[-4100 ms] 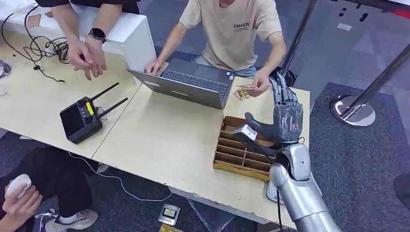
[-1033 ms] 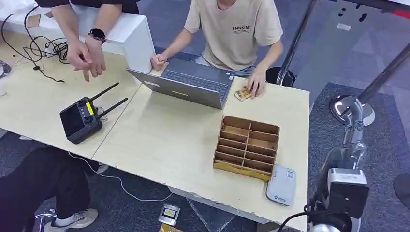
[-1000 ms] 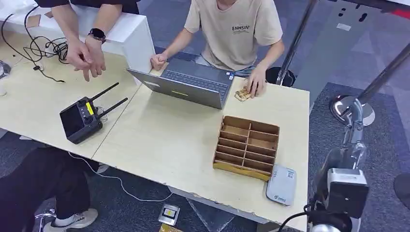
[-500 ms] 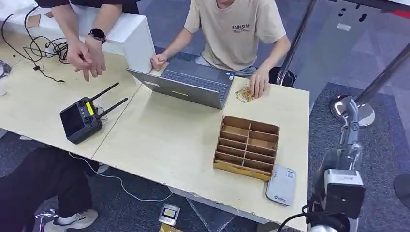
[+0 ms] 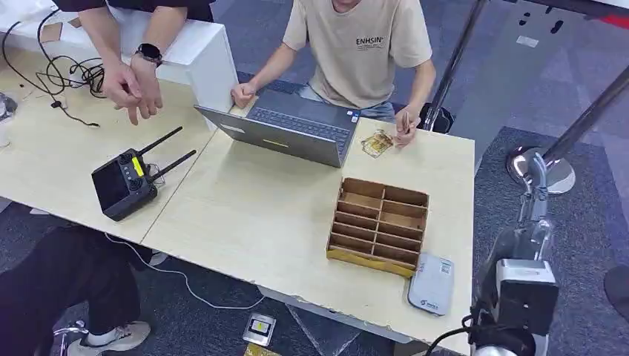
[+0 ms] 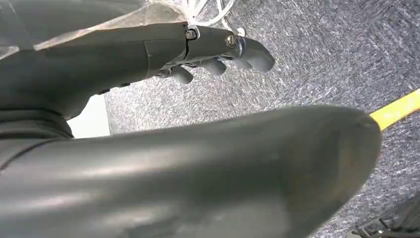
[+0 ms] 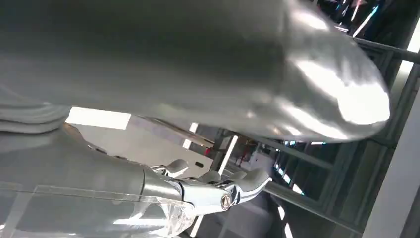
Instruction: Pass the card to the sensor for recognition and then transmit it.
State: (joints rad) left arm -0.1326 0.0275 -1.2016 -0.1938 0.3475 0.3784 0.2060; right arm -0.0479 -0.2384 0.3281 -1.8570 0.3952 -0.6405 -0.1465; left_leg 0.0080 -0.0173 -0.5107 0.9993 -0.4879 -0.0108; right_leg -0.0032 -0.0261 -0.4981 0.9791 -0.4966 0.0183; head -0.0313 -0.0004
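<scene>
Since four seconds ago the robot's right arm has swung off the table [image 5: 245, 215] and out to its right side, and the card [image 5: 377, 142] it carried now lies at the far edge beside the laptop [image 5: 291, 132]. The person in the beige shirt [image 5: 358, 49] has lifted a hand [image 5: 406, 123] just off that card, which half a second back was still under the fingers.

From left to right across the table: a black remote with two antennas [image 5: 127, 180], the open laptop, the card, then a wooden divider tray [image 5: 379, 225], and just beside its near corner the grey sensor [image 5: 431, 282].

Over the carpet, the robot's left hand [image 6: 148, 94] hangs with fingers loosely curled and apart, holding nothing. Farther right, off the table edge, the right hand [image 7: 198, 124] is raised, its fingers stretched out and spread from the thumb, holding nothing either.
</scene>
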